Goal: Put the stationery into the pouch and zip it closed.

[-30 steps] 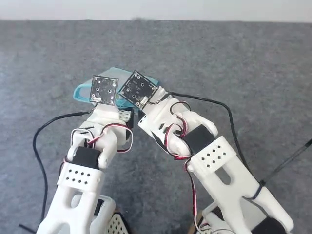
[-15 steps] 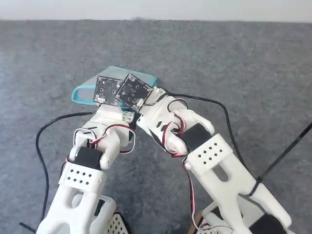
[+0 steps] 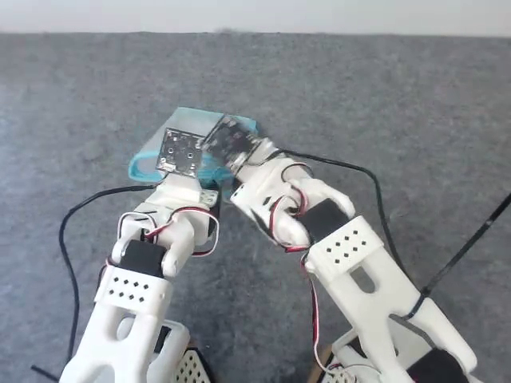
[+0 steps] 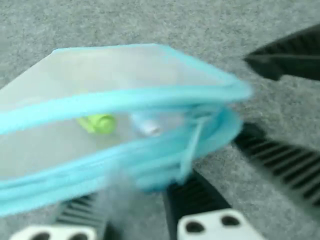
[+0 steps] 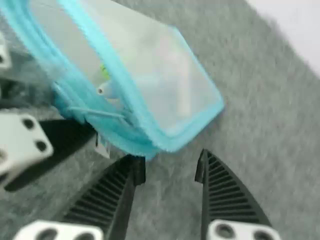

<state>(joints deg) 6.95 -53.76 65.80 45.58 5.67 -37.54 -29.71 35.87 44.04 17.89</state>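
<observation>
Turquoise-trimmed and see-through, the pouch point(image 3: 148, 163) lies on the grey tabletop point(image 3: 415, 104), left of the middle and in the half toward the far edge. Its long axis runs roughly along that far edge, the left end a little nearer my arms and the right end slanting away. The trimmed long side faces my wrists. Inside it are a green piece point(image 4: 97, 123) and a white piece point(image 4: 145, 126), side by side near the middle.

My right claw point(image 5: 170, 162) is spread apart at the pouch's right end, with bare grey between its fingers point(image 5: 117, 195) and the pouch's corner just past their tips.

My left claw point(image 4: 125, 197) sits at the pouch's near long edge. Blur hides whether it is apart or clamped on that edge, so I cannot tell.
</observation>
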